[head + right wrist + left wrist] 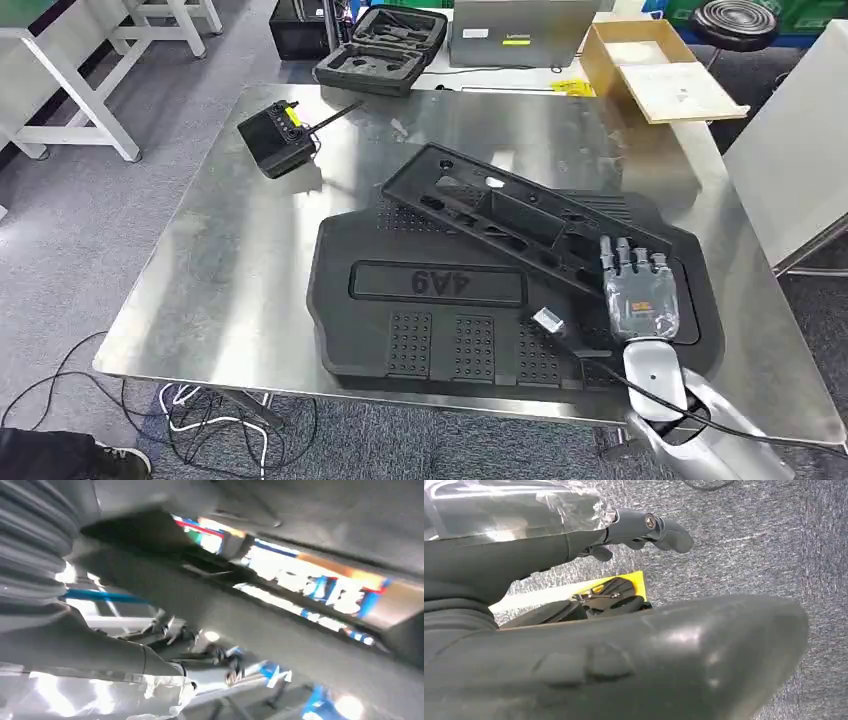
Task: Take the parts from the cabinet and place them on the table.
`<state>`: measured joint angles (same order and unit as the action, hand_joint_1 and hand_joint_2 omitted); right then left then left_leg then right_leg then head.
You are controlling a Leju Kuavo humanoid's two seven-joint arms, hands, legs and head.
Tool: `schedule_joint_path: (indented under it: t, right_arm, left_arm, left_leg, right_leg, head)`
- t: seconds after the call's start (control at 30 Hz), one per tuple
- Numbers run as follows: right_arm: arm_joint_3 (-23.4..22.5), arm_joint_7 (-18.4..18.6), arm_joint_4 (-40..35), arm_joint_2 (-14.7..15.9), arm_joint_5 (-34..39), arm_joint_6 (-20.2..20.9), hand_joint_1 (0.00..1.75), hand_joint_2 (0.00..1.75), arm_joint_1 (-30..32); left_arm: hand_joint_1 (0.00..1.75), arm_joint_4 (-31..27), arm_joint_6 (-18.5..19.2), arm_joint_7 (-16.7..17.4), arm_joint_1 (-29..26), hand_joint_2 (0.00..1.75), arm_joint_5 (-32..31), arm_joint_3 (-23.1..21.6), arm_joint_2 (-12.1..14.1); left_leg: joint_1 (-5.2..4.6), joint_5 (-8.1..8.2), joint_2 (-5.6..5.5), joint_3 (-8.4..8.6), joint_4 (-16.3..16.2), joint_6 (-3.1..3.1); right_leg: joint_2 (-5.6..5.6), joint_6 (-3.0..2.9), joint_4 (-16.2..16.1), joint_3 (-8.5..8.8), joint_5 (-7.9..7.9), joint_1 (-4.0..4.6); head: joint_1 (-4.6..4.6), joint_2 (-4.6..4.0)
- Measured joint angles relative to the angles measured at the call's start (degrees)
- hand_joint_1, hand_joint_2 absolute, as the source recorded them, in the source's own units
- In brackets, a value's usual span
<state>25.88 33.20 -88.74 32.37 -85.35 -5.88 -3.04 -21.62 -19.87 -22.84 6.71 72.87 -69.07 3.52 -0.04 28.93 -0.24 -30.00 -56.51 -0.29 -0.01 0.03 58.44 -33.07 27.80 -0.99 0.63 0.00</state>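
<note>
Two black plastic parts lie on the steel table [230,290]. The large flat panel [440,340] is embossed "4A9". A long tray-like part [500,215] rests slantwise across its far side. My right hand [638,292] is over the panel's right side, just beside the long part's near end, fingers [200,650] stretched out and apart with nothing in them. In the blurred right wrist view a dark part edge [280,630] runs close past the fingers. My left hand [644,527] hangs over grey carpet, holding nothing, fingers extended.
A black controller with an antenna [278,135] sits at the table's far left. Beyond the table are an open black case [385,45], a grey laptop [515,30] and a cardboard box [655,65]. A white panel [800,150] stands at the right. Cables [200,415] lie under the front edge.
</note>
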Motion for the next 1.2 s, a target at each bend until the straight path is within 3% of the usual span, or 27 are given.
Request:
schedule_joint_path:
  t: [0.2,0.33,0.63,0.87,1.2]
  right_arm:
    - [0.9,-6.9,-1.4,1.0,0.7,4.3,0.00,1.75,-1.5]
    - [1.7,-9.2,-2.7,1.3,1.6,6.6,0.00,1.75,-2.7]
    - [2.7,-8.7,-6.7,1.8,5.8,6.6,0.00,1.75,-3.9]
    - [-0.8,-8.1,-17.0,2.4,14.7,15.3,0.00,1.75,-4.4]
    - [-2.2,-7.7,-23.1,2.6,15.4,16.2,0.00,1.75,-4.4]
  left_arm:
    - [0.00,0.3,0.6,-0.4,0.0,0.00,0.5,0.0,0.0]
    - [0.00,0.5,0.8,-0.5,0.0,0.00,1.0,0.2,0.0]
    - [0.00,1.1,1.0,-1.1,0.0,0.00,1.1,0.3,0.0]
    - [0.00,1.7,1.3,-1.5,0.0,0.00,1.1,0.6,0.0]
    - [0.00,1.9,1.4,-1.6,0.0,0.00,1.1,0.9,0.0]
  left_leg:
    - [0.01,0.01,0.01,0.01,0.0,0.01]
    - [0.00,0.01,0.01,0.00,0.0,0.01]
    - [-0.01,0.00,0.00,0.03,0.0,0.01]
    - [0.00,0.01,0.01,0.04,0.0,0.01]
    - [-0.01,0.01,0.01,0.04,0.0,0.01]
  right_leg:
    - [0.02,0.00,0.0,0.00,0.00,0.01]
    - [0.02,0.00,0.0,0.00,0.00,0.00]
    - [0.02,0.00,0.0,-0.01,0.00,0.00]
    - [0.02,0.00,0.0,0.00,0.00,0.00]
    - [0.02,0.01,0.0,0.01,0.00,0.00]
  head:
    - [-0.02,0.00]
    - [-0.02,0.00]
    - [-0.07,0.00]
    - [-0.17,0.00]
    - [-0.15,0.00]
